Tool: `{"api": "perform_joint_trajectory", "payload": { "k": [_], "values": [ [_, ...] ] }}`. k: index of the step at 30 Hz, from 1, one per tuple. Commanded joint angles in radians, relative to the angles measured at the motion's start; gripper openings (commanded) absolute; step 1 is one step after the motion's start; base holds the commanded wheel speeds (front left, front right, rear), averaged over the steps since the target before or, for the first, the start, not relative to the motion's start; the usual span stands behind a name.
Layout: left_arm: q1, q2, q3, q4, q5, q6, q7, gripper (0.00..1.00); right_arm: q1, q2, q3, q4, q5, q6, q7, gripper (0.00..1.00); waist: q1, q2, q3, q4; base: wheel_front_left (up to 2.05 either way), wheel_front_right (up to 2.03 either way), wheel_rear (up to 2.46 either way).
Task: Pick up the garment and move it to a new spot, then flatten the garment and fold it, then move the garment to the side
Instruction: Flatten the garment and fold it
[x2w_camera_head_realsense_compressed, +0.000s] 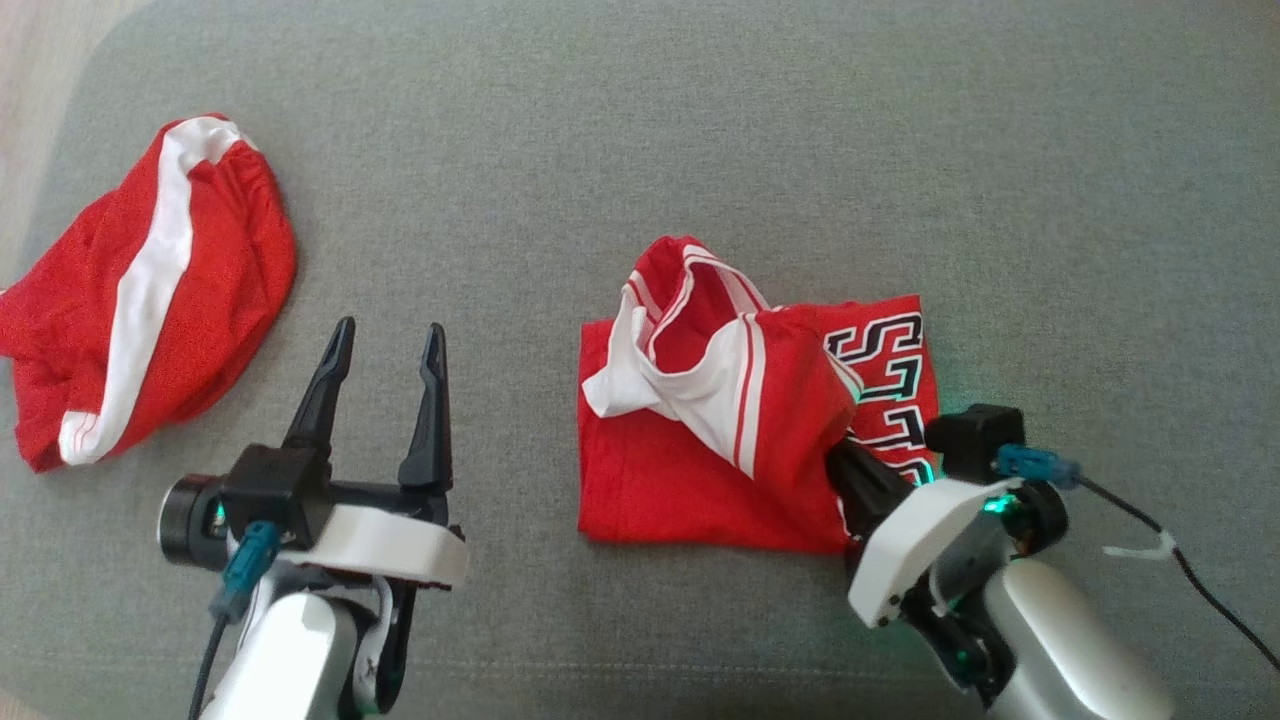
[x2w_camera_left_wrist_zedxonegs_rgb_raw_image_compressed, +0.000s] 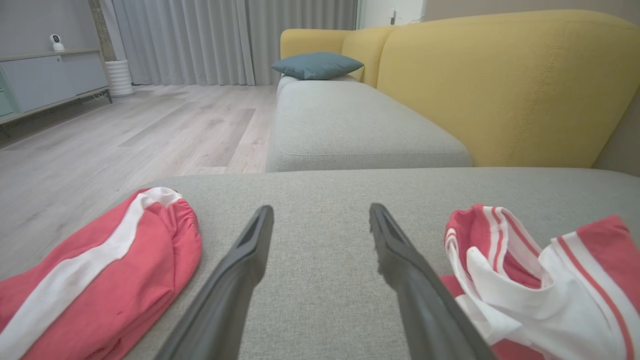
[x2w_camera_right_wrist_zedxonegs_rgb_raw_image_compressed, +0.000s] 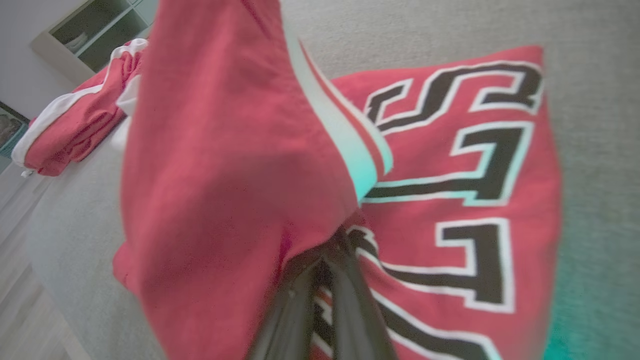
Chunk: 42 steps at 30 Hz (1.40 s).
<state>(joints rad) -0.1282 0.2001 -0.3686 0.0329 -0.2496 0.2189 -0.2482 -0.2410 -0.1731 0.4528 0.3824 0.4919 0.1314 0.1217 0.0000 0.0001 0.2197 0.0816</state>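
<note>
You've a red jersey (x2w_camera_head_realsense_compressed: 700, 490), white-trimmed, with black white-edged lettering; red shorts (x2w_camera_head_realsense_compressed: 220, 260) with a white stripe; grey cushion (x2w_camera_head_realsense_compressed: 700, 120); yellow sofa (x2w_camera_left_wrist_zedxonegs_rgb_raw_image_compressed: 500, 85).

2 red garments (x2w_camera_head_realsense_compressed: 150, 290) (x2w_camera_head_realsense_compressed: 700, 480), 2 grippers (x2w_camera_head_realsense_compressed: 390, 335) (x2w_camera_head_realsense_compressed: 845, 460), 1 blue cushion (x2w_camera_left_wrist_zedxonegs_rgb_raw_image_compressed: 317, 65) & 1 yel. sofa (x2w_camera_left_wrist_zedxonegs_rgb_raw_image_compressed: 500, 85).

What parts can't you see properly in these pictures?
- Tips of the right tool: head view, buried under a fold of the jersey.
- The lettering: head view, that fold covers its left part; right wrist view, the fold and the fingers cover part.
- The shorts: head view, cut off by the left edge; left wrist view, by the left and bottom edges.
</note>
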Motion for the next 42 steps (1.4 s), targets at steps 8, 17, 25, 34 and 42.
{"api": "perform_joint_trajectory", "payload": {
  "k": [8,17,25,34,42],
  "values": [
    [-0.038,0.007,0.037,-0.032,-0.004,0.001,-0.011,1.00,-0.082,-0.022,0.130,-0.070,0.022,-0.001,-0.039,0.00,0.0000,-0.0001,0.008,0.003,0.00,0.00,0.00],
    [-0.048,0.005,0.037,-0.031,-0.005,0.001,-0.012,1.00,-0.124,-0.026,0.247,-0.093,0.043,-0.001,-0.022,0.00,0.0000,-0.0001,0.019,0.011,0.00,0.00,0.00],
    [-0.049,-0.003,0.038,-0.028,-0.007,0.001,-0.013,1.00,-0.143,-0.025,0.348,-0.093,0.071,-0.001,-0.026,0.00,0.0000,-0.0001,0.019,0.022,0.00,0.00,0.00],
    [-0.024,0.006,0.056,-0.037,0.001,0.017,-0.013,1.00,-0.077,-0.009,0.090,-0.229,-0.008,-0.001,-0.197,1.00,0.0000,-0.0001,-0.012,0.003,0.00,0.00,0.00],
    [0.001,0.032,0.086,-0.046,-0.001,0.030,-0.013,1.00,0.083,0.040,-0.273,-0.426,-0.188,-0.001,-0.177,1.00,0.0000,-0.0001,-0.058,-0.040,0.00,0.00,0.00]
  ]
}}
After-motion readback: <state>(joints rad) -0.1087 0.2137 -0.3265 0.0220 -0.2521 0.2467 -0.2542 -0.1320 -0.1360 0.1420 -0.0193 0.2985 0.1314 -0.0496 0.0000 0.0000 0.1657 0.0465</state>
